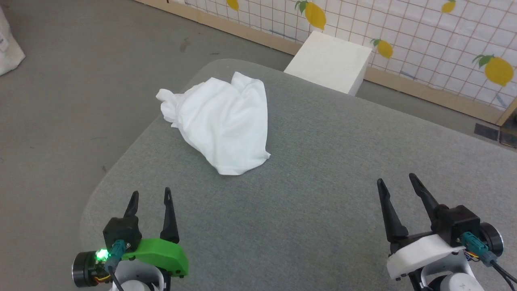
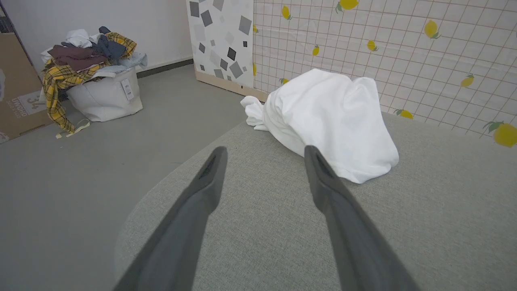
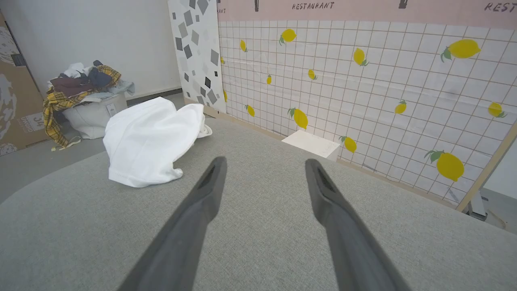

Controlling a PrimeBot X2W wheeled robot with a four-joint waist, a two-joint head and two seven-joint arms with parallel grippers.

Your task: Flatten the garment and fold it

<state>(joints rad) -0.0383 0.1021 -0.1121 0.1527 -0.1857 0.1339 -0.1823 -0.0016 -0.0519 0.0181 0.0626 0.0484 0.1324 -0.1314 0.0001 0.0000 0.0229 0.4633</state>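
The crumpled thin white fabric garment lies in a heap on the grey cloth-covered table, toward its far left corner. The left gripper and the right gripper hover over the near side, each with its dark fingers spread apart and empty, well apart from the garment.

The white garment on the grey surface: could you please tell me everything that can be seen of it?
The garment is thin-looking plain white cloth, crumpled into a loose, bulging heap, neither flattened nor folded. A bunched wad sticks out at its left end; a rounded edge points toward the robot. It lies by the far left edge of the grey padded surface, which alone touches it; the open left gripper and right gripper stand clear.
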